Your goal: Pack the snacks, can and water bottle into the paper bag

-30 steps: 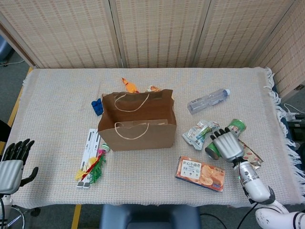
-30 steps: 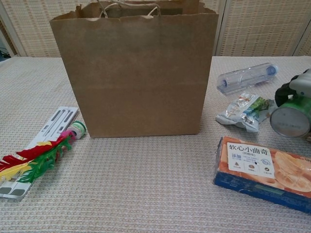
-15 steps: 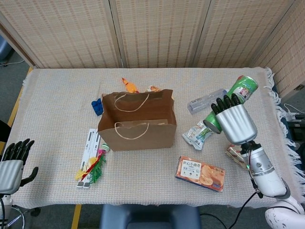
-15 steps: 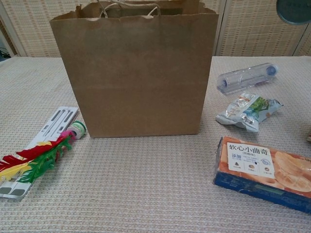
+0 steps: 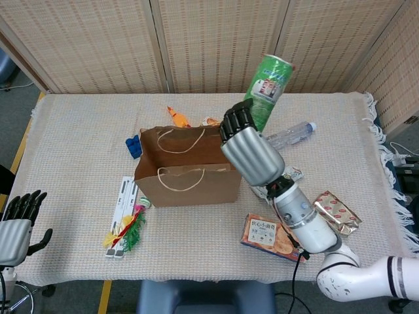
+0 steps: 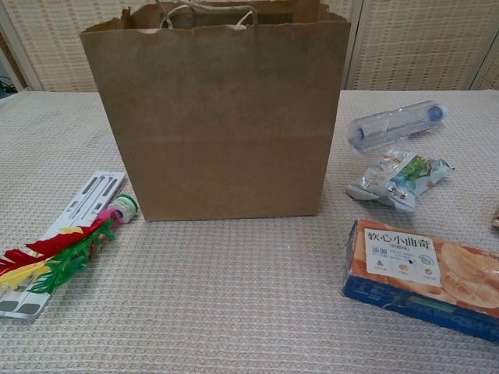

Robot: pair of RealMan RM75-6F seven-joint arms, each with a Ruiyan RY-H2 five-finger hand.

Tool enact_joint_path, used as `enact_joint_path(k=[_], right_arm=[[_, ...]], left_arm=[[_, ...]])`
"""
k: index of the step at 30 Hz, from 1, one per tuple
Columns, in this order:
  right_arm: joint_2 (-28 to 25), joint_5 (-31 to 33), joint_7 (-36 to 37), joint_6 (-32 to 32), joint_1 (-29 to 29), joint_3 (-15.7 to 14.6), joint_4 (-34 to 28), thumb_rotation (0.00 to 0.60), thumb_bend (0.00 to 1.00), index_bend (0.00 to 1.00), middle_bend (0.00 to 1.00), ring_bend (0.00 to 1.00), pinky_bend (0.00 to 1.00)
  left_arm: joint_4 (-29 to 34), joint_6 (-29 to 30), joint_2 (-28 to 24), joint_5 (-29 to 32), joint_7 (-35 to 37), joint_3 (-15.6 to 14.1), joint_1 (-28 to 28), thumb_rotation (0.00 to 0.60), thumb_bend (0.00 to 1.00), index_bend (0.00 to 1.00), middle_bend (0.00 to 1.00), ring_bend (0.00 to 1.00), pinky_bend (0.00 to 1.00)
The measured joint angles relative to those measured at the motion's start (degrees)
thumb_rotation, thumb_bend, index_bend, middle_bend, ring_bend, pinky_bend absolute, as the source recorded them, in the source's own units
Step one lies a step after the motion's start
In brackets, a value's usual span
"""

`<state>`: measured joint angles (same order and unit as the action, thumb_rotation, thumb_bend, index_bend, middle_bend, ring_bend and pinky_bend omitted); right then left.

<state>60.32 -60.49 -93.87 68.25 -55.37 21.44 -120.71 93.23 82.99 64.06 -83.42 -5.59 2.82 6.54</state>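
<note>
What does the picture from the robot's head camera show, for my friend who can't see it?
The robot's silver right hand holds a tall green can raised beside the open brown paper bag on a beige woven table. A clear plastic water bottle, an orange biscuit box and a red snack packet still lie to the right; the left hand waits over the table's left edge.
</note>
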Motion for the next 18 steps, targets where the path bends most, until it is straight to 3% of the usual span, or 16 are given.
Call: enact_joint_path(k=[5,9,18], right_arm=[[6.54,6.24,-12.20,-1.21,-9.34,-2.08,3.33,0.600,0.23,0.63,0.52,0.53,0.56],[11.03,12.16,-19.69,-1.92,-15.19,-5.81,7.36,0.600,0.23,0.62,0.52,0.53,0.56],[13.85,20.94,-26.29,-2.50,-22.54,-12.13,11.59,0.600,0.23,0.58,0.52,0.51,0.56]], left_arm=[[-0.28,-0.16,-0.16,-0.15,0.83,-0.05,0.07,0.600,0.37,0.00,0.00,0.00,0.00],[-0.40,-0.38,-0.34,-0.19,1.57,-0.06,0.15,0.600,0.37,0.00,0.00,0.00,0.00],[-0.49,-0.71,-0.59,-0.30,2.17,-0.14,0.31,0.600,0.37,0.00,0.00,0.00,0.00]])
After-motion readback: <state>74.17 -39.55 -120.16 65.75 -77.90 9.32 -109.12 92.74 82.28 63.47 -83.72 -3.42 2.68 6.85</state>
